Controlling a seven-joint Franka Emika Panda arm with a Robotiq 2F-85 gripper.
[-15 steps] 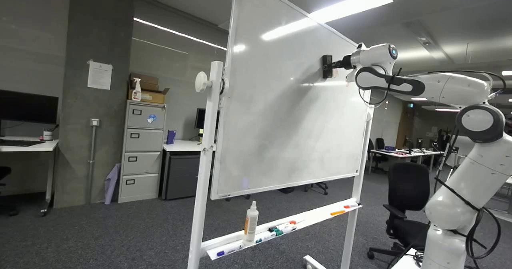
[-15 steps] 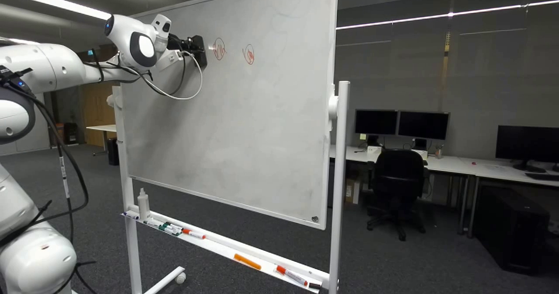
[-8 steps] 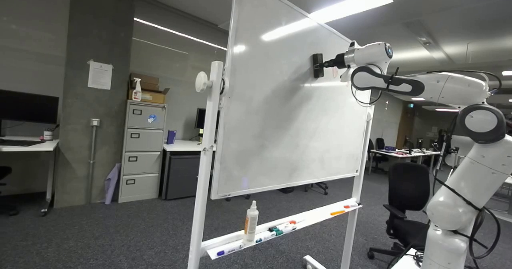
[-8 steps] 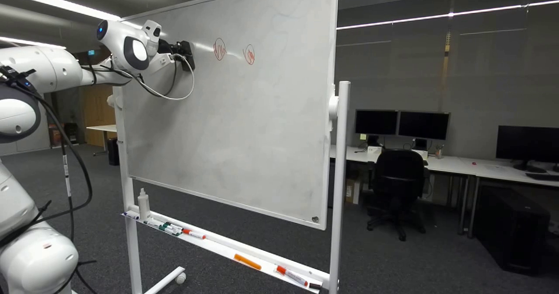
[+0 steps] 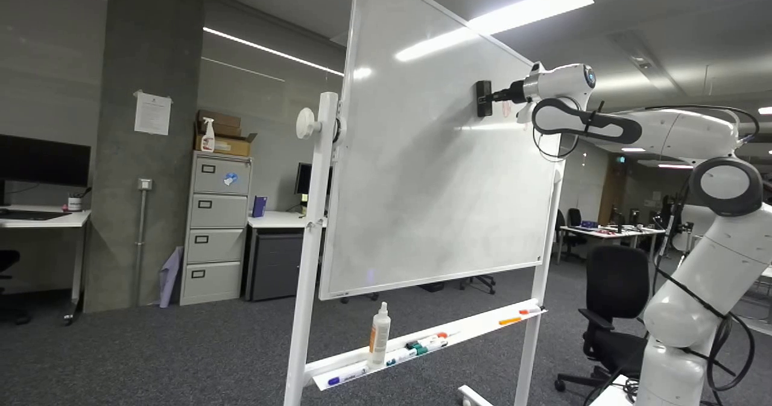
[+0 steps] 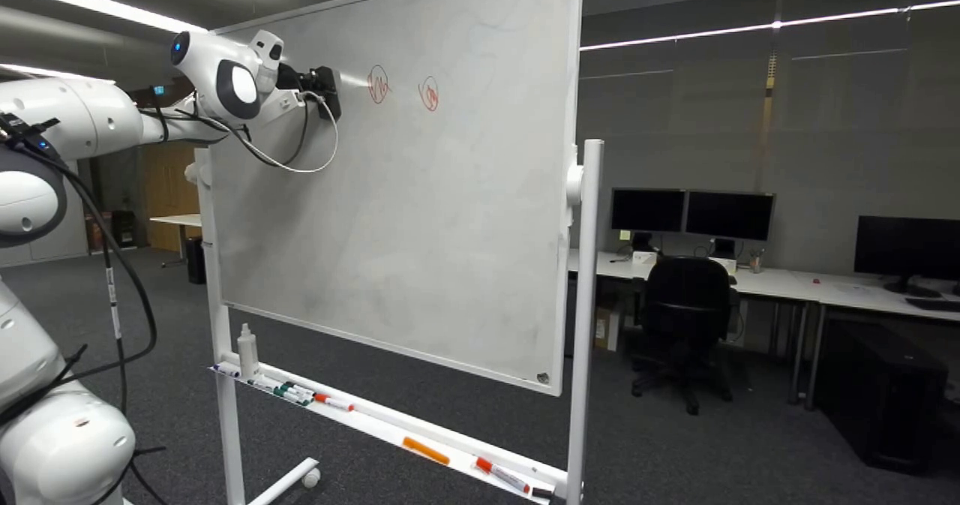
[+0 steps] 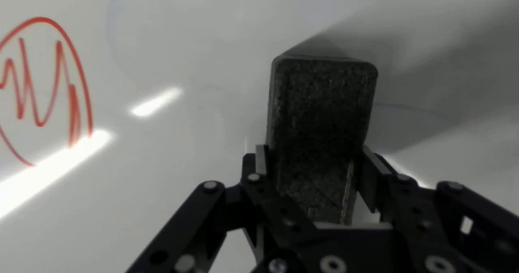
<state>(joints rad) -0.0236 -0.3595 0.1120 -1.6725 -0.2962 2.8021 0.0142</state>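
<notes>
The eraser (image 7: 320, 115), a black block, was upright against the board (image 6: 450, 250) or very close to it; its far face was hidden. It lay nearer the board's top edge than the bottom edge, well in from both side edges. The wrist view showed the jaws of the gripper (image 7: 314, 163) clenched on it along both long sides; in both exterior views that grip was too small to read.

Toward the board's right edge, an exterior view showed a red sketch (image 6: 379, 85) near the eraser and a second sketch (image 6: 429, 94) beyond it. The wrist view took in only the nearer sketch, cut by the frame, but gave a faint bluish line (image 7: 409, 108) beside the eraser that neither exterior view made out. In an exterior view the nearer sketch was just a pale trace (image 5: 506, 109) by the gripper.

Below the bottom edge, in both exterior views, ran the tray (image 6: 379, 422), with the bottle (image 5: 379, 336) upright under the lower left corner and the orange pen (image 6: 426, 451) nearer the lower right corner.

A cabinet (image 5: 218, 231) showed in an exterior view; in an exterior view, monitors (image 6: 724, 214) stood by a desk's (image 6: 784, 284) back edge, a chair (image 6: 686, 310) at its front edge.
</notes>
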